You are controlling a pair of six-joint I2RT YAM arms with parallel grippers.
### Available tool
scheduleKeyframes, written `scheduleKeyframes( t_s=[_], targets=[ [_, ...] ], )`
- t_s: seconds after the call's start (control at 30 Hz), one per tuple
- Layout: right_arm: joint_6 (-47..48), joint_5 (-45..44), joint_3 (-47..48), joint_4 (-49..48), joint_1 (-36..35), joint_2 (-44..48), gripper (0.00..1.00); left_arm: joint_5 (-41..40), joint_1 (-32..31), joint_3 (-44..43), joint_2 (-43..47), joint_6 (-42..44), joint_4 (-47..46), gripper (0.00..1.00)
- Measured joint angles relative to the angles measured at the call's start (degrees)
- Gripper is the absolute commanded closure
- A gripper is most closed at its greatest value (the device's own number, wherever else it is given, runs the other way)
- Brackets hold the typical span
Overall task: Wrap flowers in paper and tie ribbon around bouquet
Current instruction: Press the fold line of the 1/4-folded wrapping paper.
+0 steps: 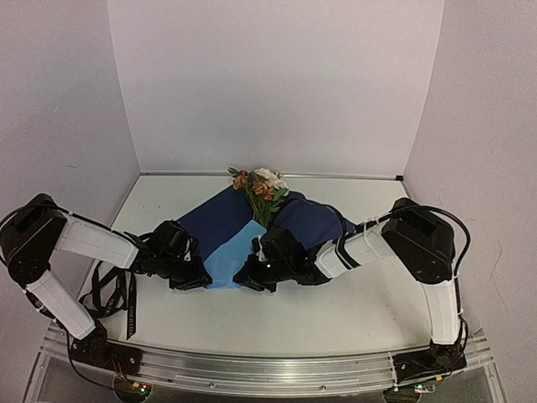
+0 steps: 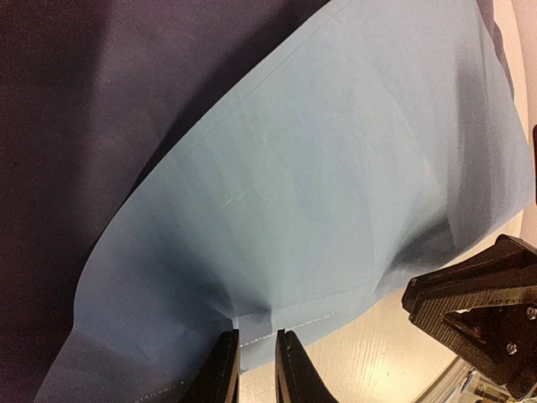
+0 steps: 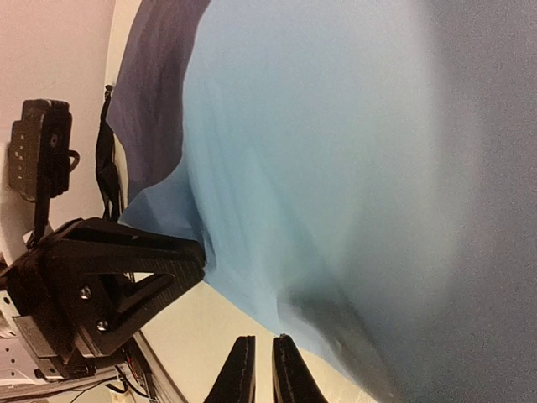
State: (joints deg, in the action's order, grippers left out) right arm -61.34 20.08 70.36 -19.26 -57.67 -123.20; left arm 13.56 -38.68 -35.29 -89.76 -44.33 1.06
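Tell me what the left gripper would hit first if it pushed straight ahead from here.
The paper. The left gripper already has its tips at the near edge of the light blue face, so going on it would probably crumple or slide that sheet first; whether the edge is pinched is unclear.

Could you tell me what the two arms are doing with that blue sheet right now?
Both grippers are low at the near edge of the large thin paper, light blue inside and navy outside. The left gripper pinches that edge; the right gripper is nearly closed beside it. The small cream and orange flowers lie at the far end, and the black ribbon lies unused.
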Motion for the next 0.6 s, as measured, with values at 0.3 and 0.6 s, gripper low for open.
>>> scheduleKeyframes(
  t_s=[0.3, 0.6],
  targets=[
    [0.6, -2.1, -1.6, -0.1, 0.9, 0.0, 0.93, 0.0, 0.0, 0.0, 0.0, 0.0, 0.1, 0.83],
    [-0.2, -4.0, -12.1, -10.5, 2.3, 2.8, 0.93, 0.0, 0.0, -0.1, 0.1, 0.0, 0.6, 0.84]
  ],
)
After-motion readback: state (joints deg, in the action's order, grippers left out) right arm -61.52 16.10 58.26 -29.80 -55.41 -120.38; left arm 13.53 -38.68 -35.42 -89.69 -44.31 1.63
